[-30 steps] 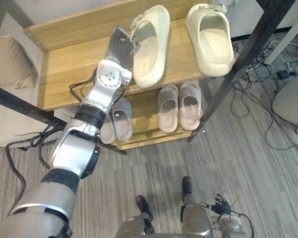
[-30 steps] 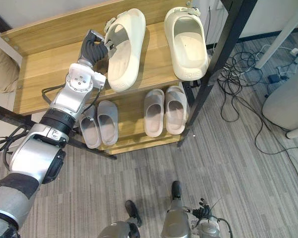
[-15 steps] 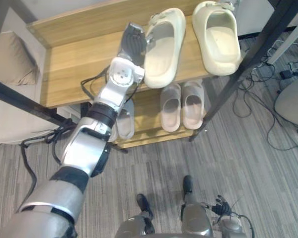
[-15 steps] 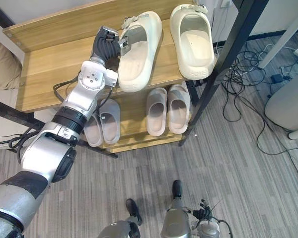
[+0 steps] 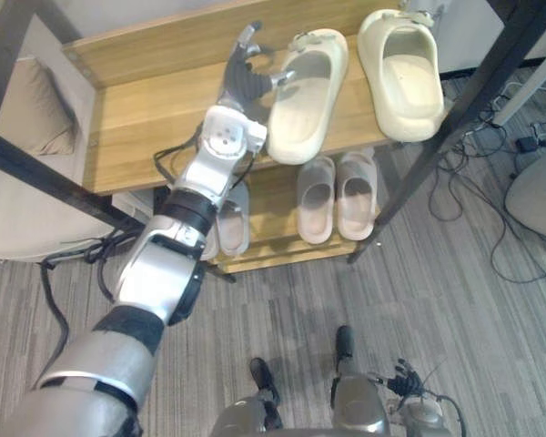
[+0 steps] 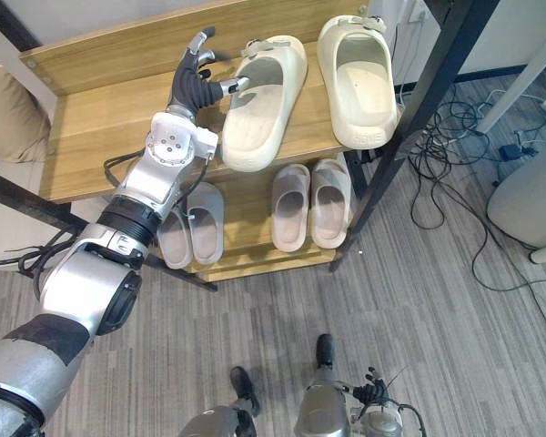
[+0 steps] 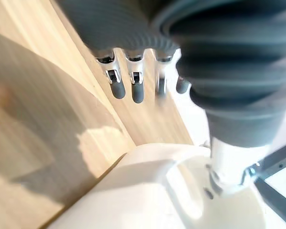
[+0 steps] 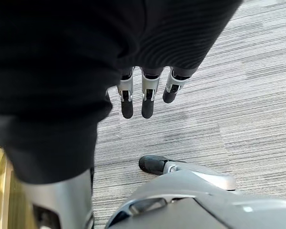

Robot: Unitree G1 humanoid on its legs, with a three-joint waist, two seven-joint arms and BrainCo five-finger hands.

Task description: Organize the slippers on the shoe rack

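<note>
My left hand point(image 5: 246, 75) hovers over the top wooden shelf point(image 5: 146, 127) of the rack, open, with its fingers spread and holding nothing. Its thumb reaches toward the edge of a cream slipper point(image 5: 307, 100) that lies slanted on the shelf just to its right; the same slipper point(image 7: 152, 191) lies past the straight fingers point(image 7: 137, 90) in the left wrist view. The second cream slipper point(image 5: 402, 73) lies further right on that shelf. My right hand point(image 8: 143, 98) hangs open over the carpet, low by my side.
On the lower shelf lie a pinkish-grey pair point(image 6: 309, 205) and a grey pair point(image 6: 205, 223), the latter partly behind my left arm. Black rack posts point(image 5: 437, 118) frame the shelves. Cables point(image 5: 473, 173) trail on the carpet at right; a beige cushion point(image 5: 36, 109) sits left.
My left hand has opened and let go of the cream slipper, which now rests on the top shelf a little further right. The right hand has stayed put.
</note>
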